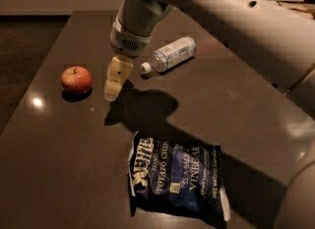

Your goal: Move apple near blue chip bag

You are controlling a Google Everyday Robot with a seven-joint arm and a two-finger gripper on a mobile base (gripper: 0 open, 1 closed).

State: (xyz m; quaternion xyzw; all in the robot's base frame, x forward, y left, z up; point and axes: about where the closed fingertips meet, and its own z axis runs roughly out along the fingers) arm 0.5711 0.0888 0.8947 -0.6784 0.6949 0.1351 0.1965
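In the camera view, the apple (76, 79) sits at the left of the dark table (54, 169), just beside the gripper (112, 93) hovering to its right. Whether the gripper is open or closed cannot be told. The blue chip bag (174, 179) lies flat nearer the front and well apart from the apple, and a clear water bottle (170, 54) lies on its side behind the gripper.

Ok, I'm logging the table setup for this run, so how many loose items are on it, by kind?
apple: 1
blue chip bag: 1
clear plastic water bottle: 1
cup, hidden behind the arm: 1
Total: at least 4
The gripper hangs between the apple and the bottle, apart from both.
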